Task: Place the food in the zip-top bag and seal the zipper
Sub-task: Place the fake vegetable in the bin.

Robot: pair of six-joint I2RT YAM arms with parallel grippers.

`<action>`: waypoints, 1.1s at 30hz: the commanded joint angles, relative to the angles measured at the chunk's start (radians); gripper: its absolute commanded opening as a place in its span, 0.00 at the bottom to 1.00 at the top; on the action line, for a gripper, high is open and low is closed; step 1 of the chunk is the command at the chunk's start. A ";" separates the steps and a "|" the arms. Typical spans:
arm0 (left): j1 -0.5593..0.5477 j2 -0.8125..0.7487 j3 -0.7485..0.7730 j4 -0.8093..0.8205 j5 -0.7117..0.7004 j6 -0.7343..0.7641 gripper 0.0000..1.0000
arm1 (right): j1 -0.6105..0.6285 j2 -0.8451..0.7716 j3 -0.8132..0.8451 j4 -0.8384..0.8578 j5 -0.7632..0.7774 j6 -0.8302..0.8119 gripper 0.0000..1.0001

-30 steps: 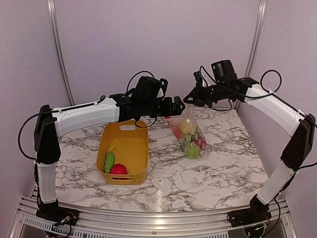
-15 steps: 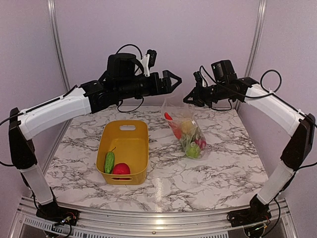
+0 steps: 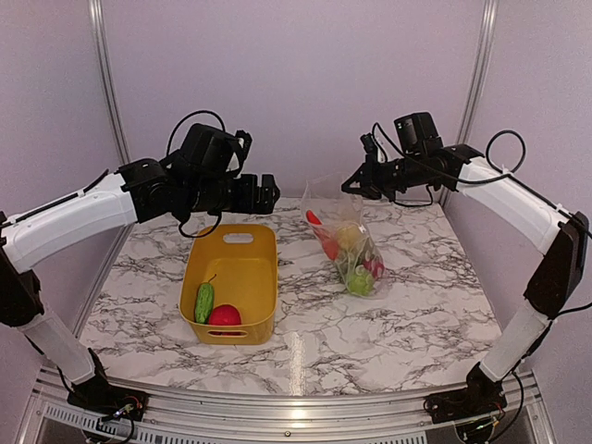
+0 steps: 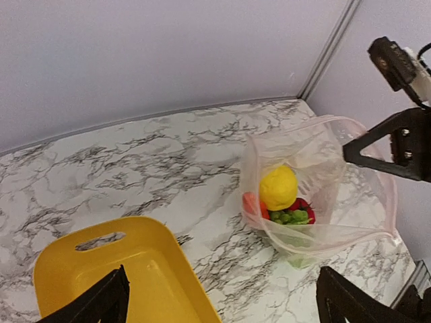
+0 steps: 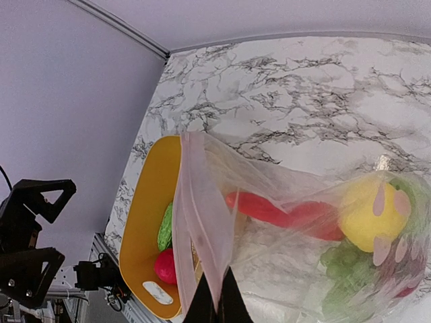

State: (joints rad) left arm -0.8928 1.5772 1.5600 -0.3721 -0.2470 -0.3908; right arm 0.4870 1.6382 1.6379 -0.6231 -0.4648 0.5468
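Observation:
The clear zip-top bag point(image 3: 349, 242) hangs from my right gripper point(image 3: 351, 185), its lower end resting on the table. That gripper point(image 5: 217, 304) is shut on the bag's mouth edge, pinching the pale pink zipper point(image 5: 202, 229). The mouth gapes open toward the left arm. Inside the bag point(image 4: 316, 182) lie a yellow lemon point(image 4: 278, 188), green grapes point(image 4: 291, 217) and red pieces. My left gripper point(image 3: 272, 194) hovers open and empty above the far end of the yellow tub point(image 3: 233, 259), left of the bag. A green cucumber point(image 3: 204, 302) and a red apple point(image 3: 222, 315) lie in the tub.
The tub's point(image 4: 145, 269) rim sits well below my left gripper point(image 4: 222, 282). The back wall and metal corner posts stand close behind both arms. Marble tabletop point(image 3: 388, 324) shows in front of the bag and tub.
My left arm has pulled back from the bag's mouth, first rising, then swinging left and down to above the tub's far end. The right gripper and bag have held still.

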 commanded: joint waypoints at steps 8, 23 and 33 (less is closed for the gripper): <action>0.098 0.076 -0.111 -0.340 -0.175 -0.126 0.90 | 0.005 -0.026 -0.036 0.046 -0.026 0.004 0.00; 0.091 0.207 -0.186 -0.469 -0.267 -0.438 0.65 | 0.005 -0.081 -0.121 0.079 -0.030 0.019 0.00; 0.091 0.282 -0.234 -0.461 -0.304 -0.460 0.63 | 0.005 -0.080 -0.124 0.081 -0.032 0.018 0.00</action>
State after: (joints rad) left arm -0.7994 1.8248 1.3540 -0.7967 -0.5030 -0.8207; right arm 0.4870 1.5833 1.5116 -0.5610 -0.4892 0.5579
